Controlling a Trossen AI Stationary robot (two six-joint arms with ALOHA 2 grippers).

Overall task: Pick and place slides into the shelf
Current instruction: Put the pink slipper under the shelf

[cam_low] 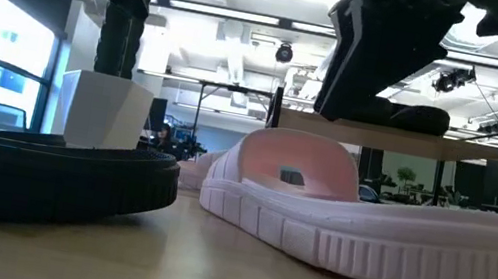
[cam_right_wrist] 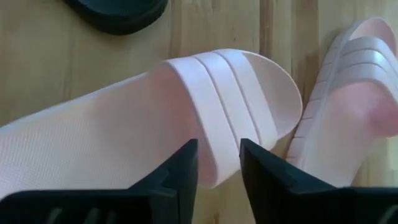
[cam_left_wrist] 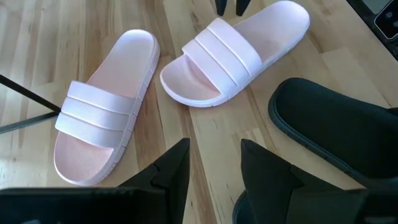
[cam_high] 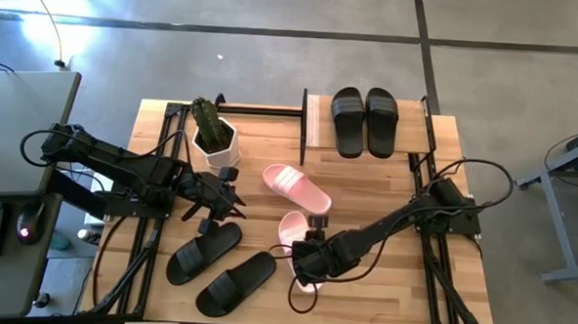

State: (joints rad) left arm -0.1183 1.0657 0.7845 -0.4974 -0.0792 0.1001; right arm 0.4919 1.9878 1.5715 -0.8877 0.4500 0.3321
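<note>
Two black slides [cam_high: 364,121] lie side by side on the shelf's wooden top board [cam_high: 315,124] at the table's far side. Two pink slides lie sole-down mid-table: the far one [cam_high: 296,189] and the near one [cam_high: 296,236]. Two more black slides [cam_high: 204,251] [cam_high: 237,282] lie near the front left. My right gripper [cam_right_wrist: 217,168] is open just above the near pink slide's strap [cam_right_wrist: 230,99], slanting down. In the low view its fingers [cam_low: 379,90] stand clear above the strap [cam_low: 302,154]. My left gripper [cam_left_wrist: 214,168] hangs open over the table left of the pink slides.
A white hexagonal pot with a cactus [cam_high: 215,139] stands at the far left, close to my left arm. Bare wood lies at the table's right, between the shelf and the front edge [cam_high: 401,284]. The shelf's black frame [cam_high: 304,114] stands up at its left end.
</note>
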